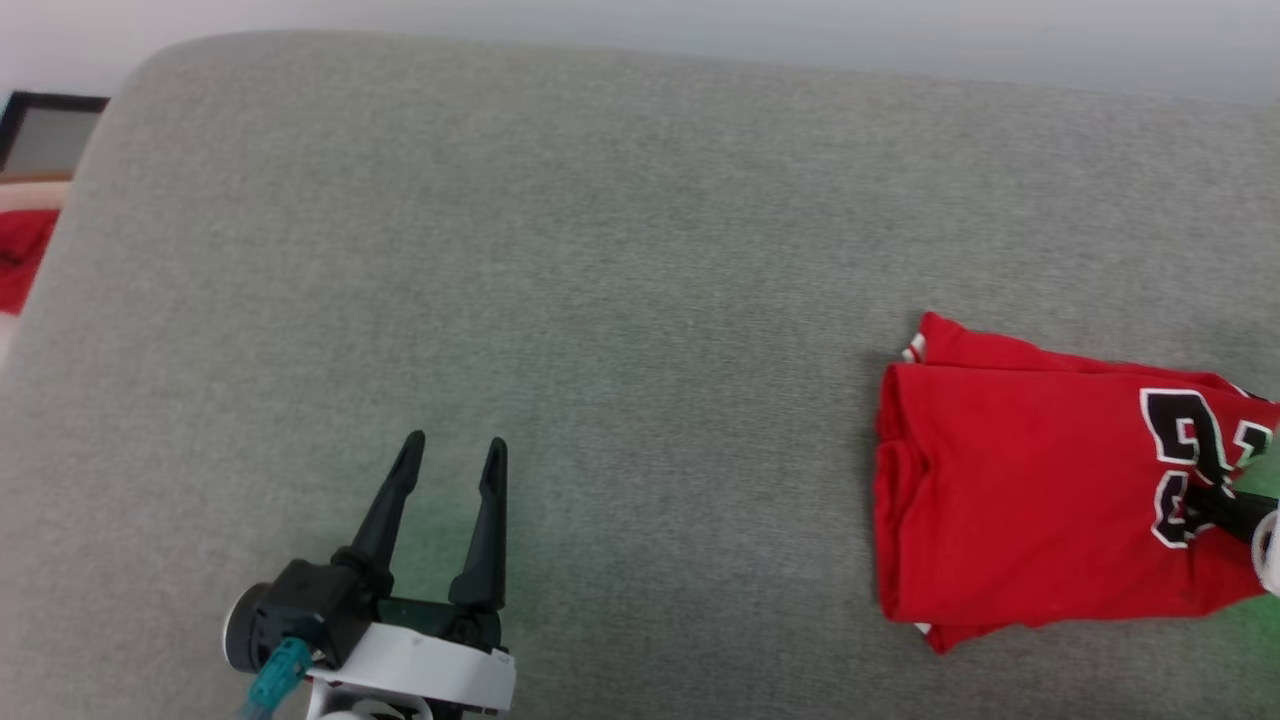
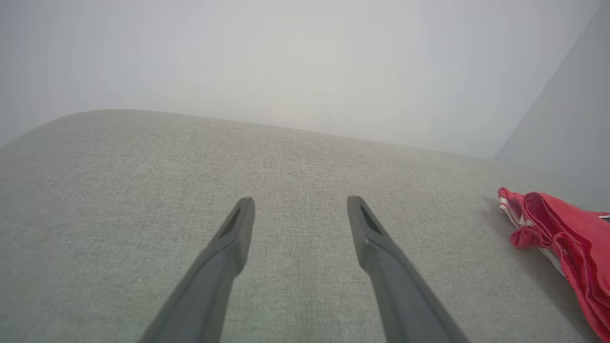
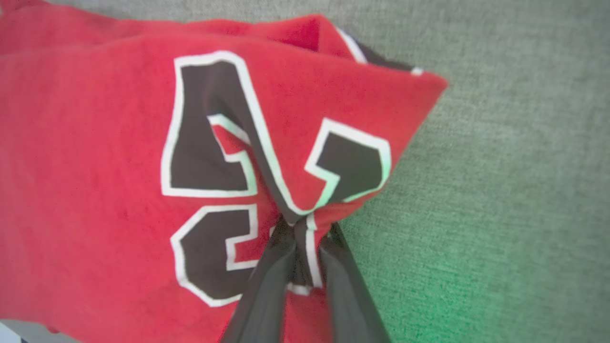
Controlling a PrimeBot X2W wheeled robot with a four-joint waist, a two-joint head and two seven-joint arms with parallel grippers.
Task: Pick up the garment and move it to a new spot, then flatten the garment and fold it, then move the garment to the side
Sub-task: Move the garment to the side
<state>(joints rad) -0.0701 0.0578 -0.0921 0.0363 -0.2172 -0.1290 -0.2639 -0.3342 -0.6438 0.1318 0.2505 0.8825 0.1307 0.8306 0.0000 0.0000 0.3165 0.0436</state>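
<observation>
The garment [image 1: 1030, 490] is a red jersey, folded into a rough rectangle at the right of the grey cushion, black white-outlined lettering facing up. My right gripper [image 1: 1200, 497] comes in from the right edge and is shut on the garment [image 3: 95, 166] at the lettering; in the right wrist view the cloth bunches between the gripper's [image 3: 302, 228] dark fingers. My left gripper [image 1: 455, 445] stands open at the lower left, far from the jersey, nothing between its fingers. Over bare cushion, the left gripper [image 2: 300, 202] has the garment's striped edge [image 2: 557, 233] far to its right.
The grey cushion [image 1: 600, 300] spreads wide between the two grippers. A smaller plain red cloth [image 1: 22, 255] lies off the cushion at the far left, beside a dark-framed object [image 1: 40, 125]. A pale wall [image 2: 305, 57] rises behind the cushion.
</observation>
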